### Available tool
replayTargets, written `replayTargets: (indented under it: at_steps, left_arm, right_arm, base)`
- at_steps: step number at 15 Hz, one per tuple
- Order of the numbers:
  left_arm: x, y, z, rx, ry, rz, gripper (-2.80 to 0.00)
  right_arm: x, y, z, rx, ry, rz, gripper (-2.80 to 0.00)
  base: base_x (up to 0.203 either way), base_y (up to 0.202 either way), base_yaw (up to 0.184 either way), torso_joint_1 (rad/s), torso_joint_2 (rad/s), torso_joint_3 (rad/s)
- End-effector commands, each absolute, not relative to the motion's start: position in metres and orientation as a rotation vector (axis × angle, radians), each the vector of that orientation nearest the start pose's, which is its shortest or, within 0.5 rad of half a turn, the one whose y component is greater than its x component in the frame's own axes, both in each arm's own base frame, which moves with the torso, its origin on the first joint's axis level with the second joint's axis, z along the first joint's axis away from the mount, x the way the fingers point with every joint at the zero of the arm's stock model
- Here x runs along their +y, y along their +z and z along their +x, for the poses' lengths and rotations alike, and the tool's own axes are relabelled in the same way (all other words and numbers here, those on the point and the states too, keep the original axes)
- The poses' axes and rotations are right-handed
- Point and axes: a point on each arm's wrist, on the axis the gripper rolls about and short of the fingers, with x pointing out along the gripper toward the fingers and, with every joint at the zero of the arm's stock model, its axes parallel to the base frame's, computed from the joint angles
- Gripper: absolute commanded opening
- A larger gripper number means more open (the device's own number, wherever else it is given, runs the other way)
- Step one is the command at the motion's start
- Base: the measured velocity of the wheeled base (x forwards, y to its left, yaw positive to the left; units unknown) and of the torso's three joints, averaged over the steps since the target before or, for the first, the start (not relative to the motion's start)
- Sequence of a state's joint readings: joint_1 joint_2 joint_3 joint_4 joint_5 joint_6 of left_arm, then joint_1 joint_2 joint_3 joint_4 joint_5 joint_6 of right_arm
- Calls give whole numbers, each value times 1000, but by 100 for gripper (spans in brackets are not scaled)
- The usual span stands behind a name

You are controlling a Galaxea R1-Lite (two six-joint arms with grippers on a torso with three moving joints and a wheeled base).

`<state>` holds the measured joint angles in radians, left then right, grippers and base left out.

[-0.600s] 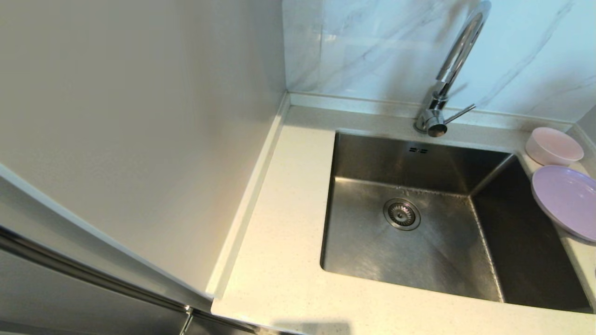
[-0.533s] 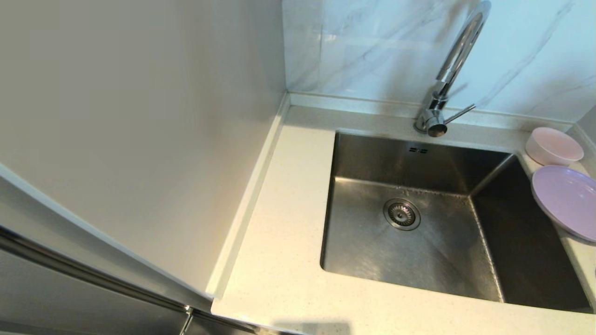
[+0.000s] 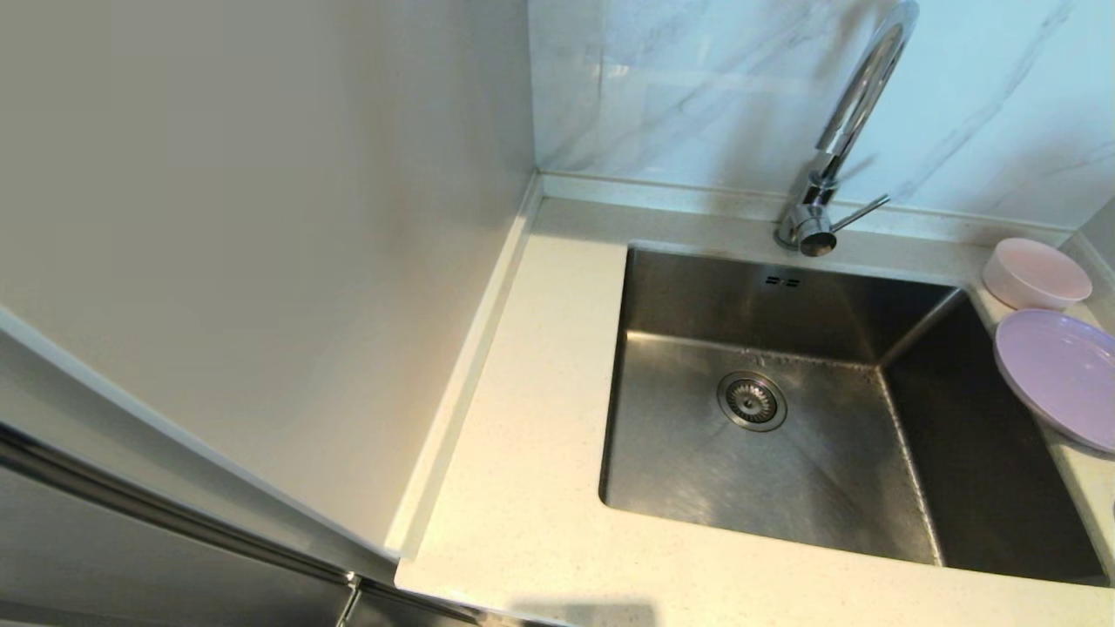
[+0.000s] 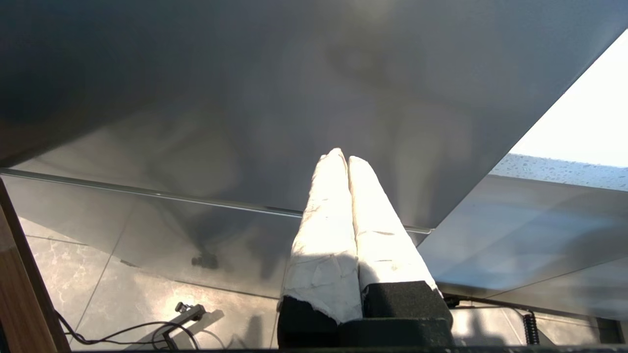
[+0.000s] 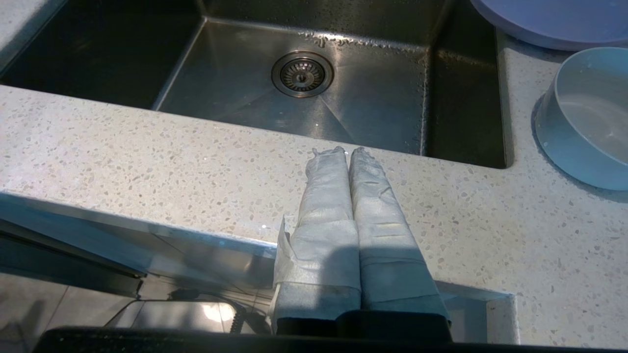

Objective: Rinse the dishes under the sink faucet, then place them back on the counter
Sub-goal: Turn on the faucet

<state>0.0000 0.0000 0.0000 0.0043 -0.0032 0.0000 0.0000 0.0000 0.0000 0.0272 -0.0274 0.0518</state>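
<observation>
Dishes: pink bowl (image 3: 1037, 273) and lilac plate (image 3: 1058, 376) both sit on the worktop (image 3: 531, 488), on the narrow strip along the sink's right edge. Bowl is tucked up by the back right corner, plate is just in front of it, and its rim hangs a bit over the basin.
Sink: steel basin (image 3: 810, 479) with the round drain strainer (image 3: 752, 401) in the floor and two little overflow slots (image 3: 781, 280) on the back wall. Some droplets show on the basin floor in the right wrist view.
Faucet: chrome gooseneck (image 3: 841, 139) at the back edge of the worktop, behind the sink, thin lever (image 3: 858, 214) sticking out to the right. Can't see any water running.
Right gripper: (image 5: 342, 152) hovers over the worktop's front strip, just short of the sink, fingers pressed together, holding nothing. Plate and bowl are off to one side of it.
Left gripper: (image 4: 342, 157) is down low in front of a grey cabinet panel (image 4: 294, 98), tiled floor (image 4: 147, 304) below, fingers together too, empty.
Wall: grey-veined marble tiles (image 3: 679, 87) behind the faucet.
</observation>
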Motion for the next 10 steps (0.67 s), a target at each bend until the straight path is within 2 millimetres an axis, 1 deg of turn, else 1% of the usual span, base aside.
replayTargets:
  at_steps: [1,10]
  left_arm:
    - [0,75,-23,5,-3,0,-280]
    - [0,75,-23,5,-3,0,-280]
  right_arm:
    - [-1,71,-22,36,-29,52,-280]
    - [-1,71,-22,34,-30,54,-280]
  base:
    - [0,0,0,0,0,0]
    - [0,0,0,0,0,0]
